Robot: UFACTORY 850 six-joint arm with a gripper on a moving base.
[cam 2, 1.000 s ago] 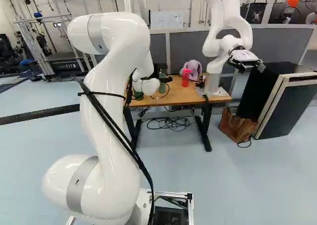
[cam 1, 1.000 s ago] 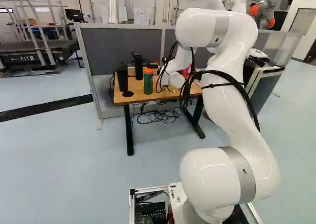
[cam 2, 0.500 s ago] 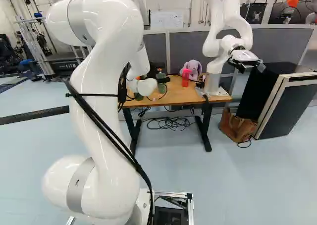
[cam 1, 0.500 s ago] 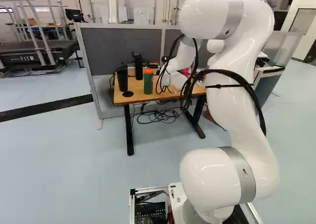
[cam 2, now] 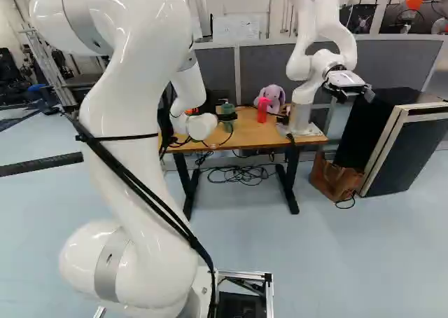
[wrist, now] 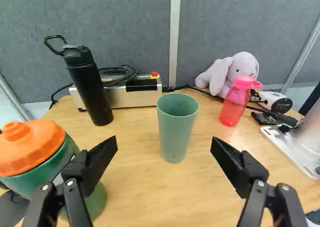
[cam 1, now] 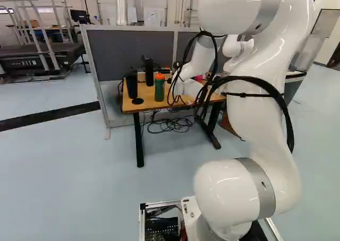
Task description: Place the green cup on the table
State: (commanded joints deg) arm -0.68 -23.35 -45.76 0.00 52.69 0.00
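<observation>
1 matte green tapered cup (wrist: pixel 175 129) on the table, 0 things gripped

Cup stands upright, mouth up, on the light wood-topped table (wrist: pixel 140 197). In my wrist view it sits ahead of the black 2-finger gripper (wrist: pixel 165 144), lined up with the gap. Jaws wide apart, visible space on both sides of the cup, no contact, no hold on anything.

Progress: by the task wording, the placing looks done. Cup is on the table, upright and free of the fingers. 1 frame set won't tell me if this is just after a release or ahead of a pick, so I won't call it beyond that. If it counts as placed, what's left for me is backing the white robot arm (cam 1: pixel 255 124) straight off. If a pick and re-place is wanted, all of that is left: move in, close, lift, set down.

Risk, my judgement: 1 finger overlaps the green bottle with orange lid (wrist: pixel 32 152) in the wrist view. Can't say if they touch. I'd avoid sideways moves there. Black flask with loop handle (wrist: pixel 89 87) and translucent pink bottle (wrist: pixel 234 106) stand farther on, apart from the cup.
</observation>
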